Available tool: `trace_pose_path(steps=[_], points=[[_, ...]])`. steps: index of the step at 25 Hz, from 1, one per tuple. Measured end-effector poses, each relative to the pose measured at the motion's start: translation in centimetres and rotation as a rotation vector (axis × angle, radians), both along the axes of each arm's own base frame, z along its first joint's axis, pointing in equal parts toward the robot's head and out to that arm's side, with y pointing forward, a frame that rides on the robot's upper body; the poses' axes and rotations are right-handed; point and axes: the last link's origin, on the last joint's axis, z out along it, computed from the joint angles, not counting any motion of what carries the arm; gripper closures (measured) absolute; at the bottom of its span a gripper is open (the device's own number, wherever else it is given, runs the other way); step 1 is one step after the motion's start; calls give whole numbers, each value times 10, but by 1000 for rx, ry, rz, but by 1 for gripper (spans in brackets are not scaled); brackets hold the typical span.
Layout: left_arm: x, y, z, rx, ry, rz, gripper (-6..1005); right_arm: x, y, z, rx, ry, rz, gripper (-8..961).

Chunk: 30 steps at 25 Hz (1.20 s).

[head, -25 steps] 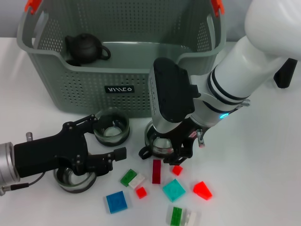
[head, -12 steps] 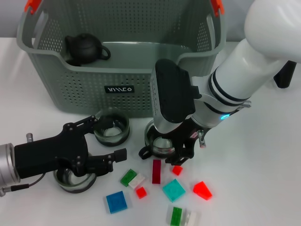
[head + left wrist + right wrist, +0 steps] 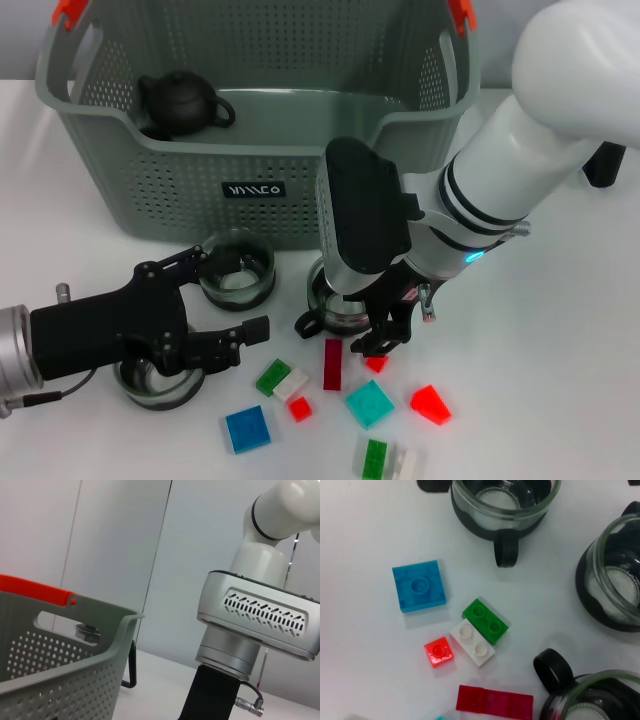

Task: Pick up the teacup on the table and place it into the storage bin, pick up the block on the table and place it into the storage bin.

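The grey-green storage bin [image 3: 250,190] stands at the back with a black teapot [image 3: 180,103] inside. Three glass teacups are on the table: one [image 3: 238,276] between the spread fingers of my open left gripper [image 3: 228,292], one [image 3: 155,380] under that gripper's body, and one [image 3: 330,300] right beside my right gripper [image 3: 378,342]. That gripper hangs low over a small red block [image 3: 377,364] and a dark red block [image 3: 333,363]. The right wrist view shows a blue block [image 3: 418,586], a green block [image 3: 485,621] and the handled teacups [image 3: 502,500].
More loose blocks lie toward the front: green-and-white [image 3: 282,380], blue [image 3: 248,428], teal [image 3: 370,403], red [image 3: 430,403]. The bin's rim [image 3: 75,625] and orange clip [image 3: 35,587] fill the left wrist view beside the right arm's wrist [image 3: 255,620].
My right gripper has dropped slightly toward the front, now partly covering the small red block. The left arm has stayed put.
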Motion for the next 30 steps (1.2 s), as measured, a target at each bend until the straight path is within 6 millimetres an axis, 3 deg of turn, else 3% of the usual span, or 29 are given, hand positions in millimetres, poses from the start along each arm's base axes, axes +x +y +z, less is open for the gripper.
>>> trace_pose_path(steps=[14,30], points=[[0,0,0,-2,1,1,113,2,-1,-1,5,-3,-12,316],[-1,-1,0,-1,2,1,115,2,-1,0,6,-24,-50,863]])
